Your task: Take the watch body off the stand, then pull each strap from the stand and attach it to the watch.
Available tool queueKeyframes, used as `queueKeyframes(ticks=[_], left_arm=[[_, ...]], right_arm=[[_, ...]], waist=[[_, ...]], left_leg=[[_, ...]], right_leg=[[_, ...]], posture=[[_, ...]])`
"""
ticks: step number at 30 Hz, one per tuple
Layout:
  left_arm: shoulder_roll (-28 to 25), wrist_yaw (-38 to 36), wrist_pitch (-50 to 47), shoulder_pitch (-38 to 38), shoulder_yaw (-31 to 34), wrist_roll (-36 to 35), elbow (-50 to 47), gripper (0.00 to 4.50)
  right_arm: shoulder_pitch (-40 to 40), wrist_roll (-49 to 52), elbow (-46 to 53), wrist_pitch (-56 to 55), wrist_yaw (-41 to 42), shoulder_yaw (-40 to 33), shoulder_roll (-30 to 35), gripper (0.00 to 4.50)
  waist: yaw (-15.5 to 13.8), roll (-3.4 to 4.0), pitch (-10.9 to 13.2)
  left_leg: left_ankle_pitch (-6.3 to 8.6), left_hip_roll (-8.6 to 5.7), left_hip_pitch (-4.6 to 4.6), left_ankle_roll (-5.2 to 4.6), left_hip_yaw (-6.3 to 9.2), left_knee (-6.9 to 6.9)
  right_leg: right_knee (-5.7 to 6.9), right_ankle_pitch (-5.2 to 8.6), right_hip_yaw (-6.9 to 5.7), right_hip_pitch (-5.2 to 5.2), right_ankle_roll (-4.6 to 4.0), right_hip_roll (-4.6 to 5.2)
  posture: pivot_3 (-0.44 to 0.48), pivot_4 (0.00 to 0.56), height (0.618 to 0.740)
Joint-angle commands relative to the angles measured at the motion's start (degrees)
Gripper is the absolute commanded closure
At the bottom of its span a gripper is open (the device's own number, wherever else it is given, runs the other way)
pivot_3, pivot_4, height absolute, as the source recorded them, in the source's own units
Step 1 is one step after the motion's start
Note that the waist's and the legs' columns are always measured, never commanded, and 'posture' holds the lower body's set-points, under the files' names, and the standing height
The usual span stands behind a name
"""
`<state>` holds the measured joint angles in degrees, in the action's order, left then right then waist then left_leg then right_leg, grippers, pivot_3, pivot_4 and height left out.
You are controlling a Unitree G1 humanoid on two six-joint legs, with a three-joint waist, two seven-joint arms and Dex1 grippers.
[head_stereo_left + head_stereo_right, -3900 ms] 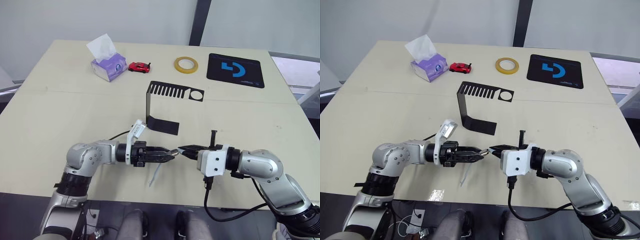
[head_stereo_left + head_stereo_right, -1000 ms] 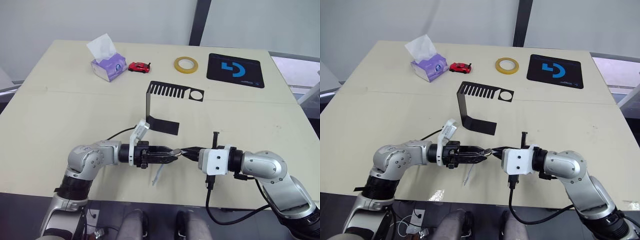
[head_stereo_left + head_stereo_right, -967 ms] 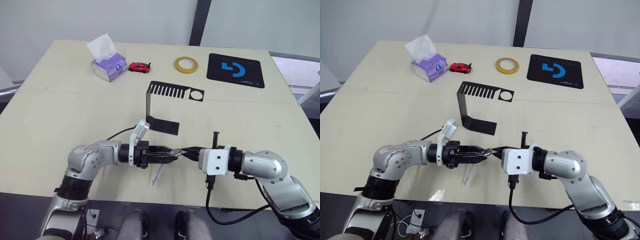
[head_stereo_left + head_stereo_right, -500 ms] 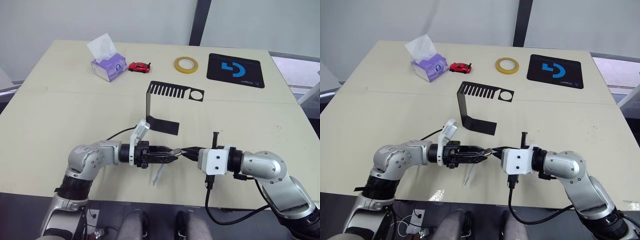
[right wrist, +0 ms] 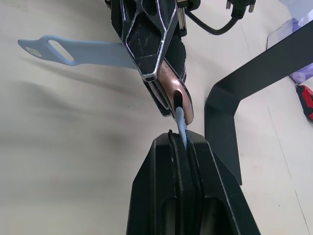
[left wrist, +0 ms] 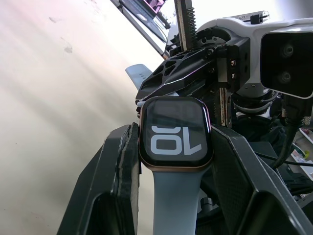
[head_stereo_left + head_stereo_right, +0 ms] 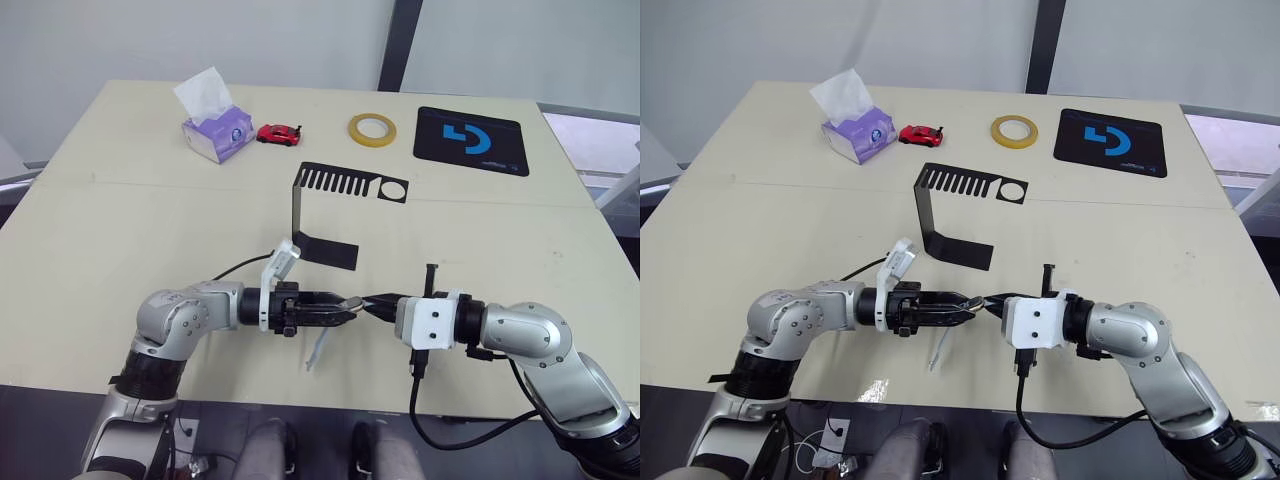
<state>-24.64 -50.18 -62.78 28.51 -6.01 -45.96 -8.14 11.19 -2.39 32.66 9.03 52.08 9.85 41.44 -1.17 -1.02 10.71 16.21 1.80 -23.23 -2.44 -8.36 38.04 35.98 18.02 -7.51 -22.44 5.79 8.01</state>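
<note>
I hold both forearms level, tip to tip, low over the surface (image 7: 120,220) before the stand (image 7: 330,215). Left gripper (image 7: 340,307) jaws pinch the watch body (image 6: 175,132); right gripper (image 7: 372,303) jaws press on a strap (image 5: 182,125) at its edge.

In the head views the watch body (image 7: 349,303) is too small to make out, pinched between the tips of the left gripper (image 7: 340,311) and the right gripper (image 7: 372,303). In the left wrist view one strap (image 6: 174,208) runs from the watch body out past the picture's edge, so its far end is cut off. The second strap (image 5: 182,128), in the right wrist view, shows as a short sliver beside the watch body; the rest lies buried between the right gripper's fingers (image 5: 198,196). Whether its end is seated in the watch body cannot be told. The stand (image 5: 254,93) behind the watch body is cut off there.
</note>
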Motion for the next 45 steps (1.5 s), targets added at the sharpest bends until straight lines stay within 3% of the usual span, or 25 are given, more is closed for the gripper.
queueKeyframes(ticks=[1, 11, 15, 17, 21, 22, 28, 35, 45], left_arm=[[0.5, 0.15, 0.18, 0.51, -2.49, 0.87, -1.64, 2.81], [0.04, -0.68, 1.73, 0.58, -3.7, 2.55, -1.4, 2.81], [-0.05, -2.11, 4.1, 0.32, -3.85, 3.07, -1.89, 2.81], [-0.25, -4.2, 7.57, -0.1, -3.75, 3.67, -2.57, 2.81], [-2.15, -13.82, 33.44, -1.87, -4.54, 13.94, -2.12, 2.81], [-2.51, -16.68, 40.76, -2.31, -4.6, 16.43, -1.31, 2.81], [-2.66, -24.75, 74.5, -3.05, -2.81, 25.79, 7.39, 2.81], [-3.48, -28.07, 100.93, -2.33, -0.74, 28.89, 16.76, 2.81], [-3.91, -25.35, 108.2, -1.37, -2.07, 29.41, 20.91, 2.81]], right_arm=[[0.61, 1.72, 4.19, -1.76, -0.02, 0.63, -0.71, 4.5], [0.08, 3.05, 4.47, -0.03, -0.44, -0.12, -1.23, 4.5], [-0.38, 4.34, 5.13, 0.71, -0.15, -1.13, -1.24, 3.33], [-1.16, 4.86, 4.97, -0.36, 0.55, -2.32, -0.09, 2.33], [-5.24, 8.64, 2.93, -5.43, 4.09, -9.26, 4.62, 0.31], [-6.4, 9.93, 2.65, -6.23, 4.77, -10.87, 5.37, 0.15], [-13.22, 19.26, 1.95, -9.35, 7.05, -20.03, 5.46, 0.15], [-20.43, 25.93, 3.78, -10.67, 7.79, -26.26, 4.73, 0.15], [-23.59, 26.92, 7.27, -10.91, 6.65, -24.35, 4.78, 0.15]], waist=[[-0.01, 0.0, 0.0], [-0.01, 0.0, 0.0], [0.0, 0.0, 0.0], [-0.03, 0.0, 0.0], [-0.13, 0.0, 0.0], [-0.11, 0.0, 0.0], [-0.16, 0.0, 0.0], [-0.16, 0.0, 0.0], [-0.15, 0.0, 0.0]], left_leg=[[0.0, 0.0, 0.0, 0.0, 0.0, 0.0], [0.0, 0.0, 0.0, 0.0, 0.0, 0.0], [0.0, 0.0, 0.0, 0.0, 0.0, 0.0], [0.0, 0.0, -0.01, 0.0, 0.0, 0.0], [0.01, -0.02, -0.01, 0.01, 0.0, -0.01], [0.01, -0.02, -0.01, 0.0, -0.01, -0.02], [0.03, -0.01, 0.0, -0.01, -0.02, -0.06], [0.09, -0.03, 0.01, -0.12, -0.02, -0.04], [0.14, -0.03, 0.03, -0.19, 0.0, -0.02]], right_leg=[[0.0, 0.0, 0.0, 0.0, 0.0, 0.0], [0.0, 0.0, 0.0, 0.0, 0.0, 0.0], [0.0, 0.0, 0.0, 0.0, 0.0, 0.02], [-0.01, 0.0, 0.0, 0.0, 0.0, 0.01], [-0.07, 0.0, -0.02, 0.02, 0.0, 0.02], [-0.08, 0.0, -0.02, 0.01, 0.0, 0.1], [-0.11, 0.0, -0.07, 0.02, -0.01, 0.31], [-0.09, 0.0, -0.09, 0.04, 0.0, 0.39], [-0.08, -0.02, -0.1, 0.07, 0.03, 0.4]], posture=[[0.0, 0.15, 0.74], [0.0, 0.15, 0.74], [0.0, 0.15, 0.74], [0.0, 0.15, 0.74], [0.0, 0.15, 0.74], [0.0, 0.15, 0.74], [0.0, 0.15, 0.74], [0.0, 0.15, 0.74], [0.0, 0.15, 0.74]])
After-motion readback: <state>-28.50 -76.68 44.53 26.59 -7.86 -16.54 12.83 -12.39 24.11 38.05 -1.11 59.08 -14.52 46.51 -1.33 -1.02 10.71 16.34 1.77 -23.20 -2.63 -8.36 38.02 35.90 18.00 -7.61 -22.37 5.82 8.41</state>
